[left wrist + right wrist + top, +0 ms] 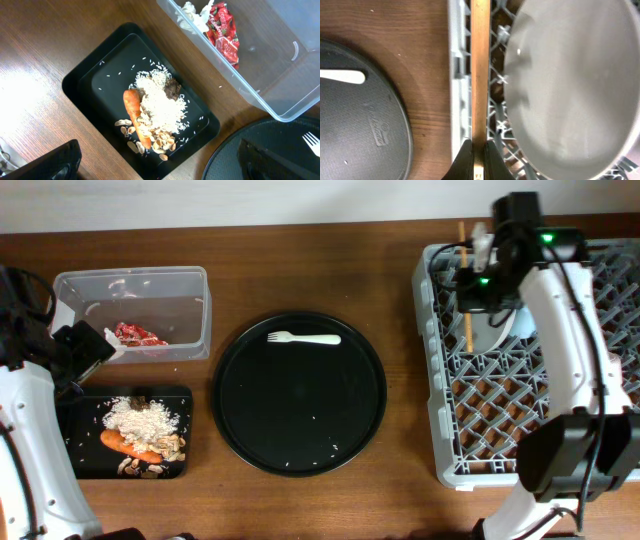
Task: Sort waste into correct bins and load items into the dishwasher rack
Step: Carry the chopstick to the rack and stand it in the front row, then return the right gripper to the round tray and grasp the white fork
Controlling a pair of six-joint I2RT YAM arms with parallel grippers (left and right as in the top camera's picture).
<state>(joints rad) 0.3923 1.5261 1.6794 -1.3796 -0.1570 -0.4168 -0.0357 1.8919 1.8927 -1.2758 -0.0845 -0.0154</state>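
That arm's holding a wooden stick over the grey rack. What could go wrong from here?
1. The right end effector pinches the chopstick right along the rack's rim. If it is released there, it may slip through the lattice or tip onto the table.
2. A pale round dish sits close beside the chopstick, so a sideways move could knock it.
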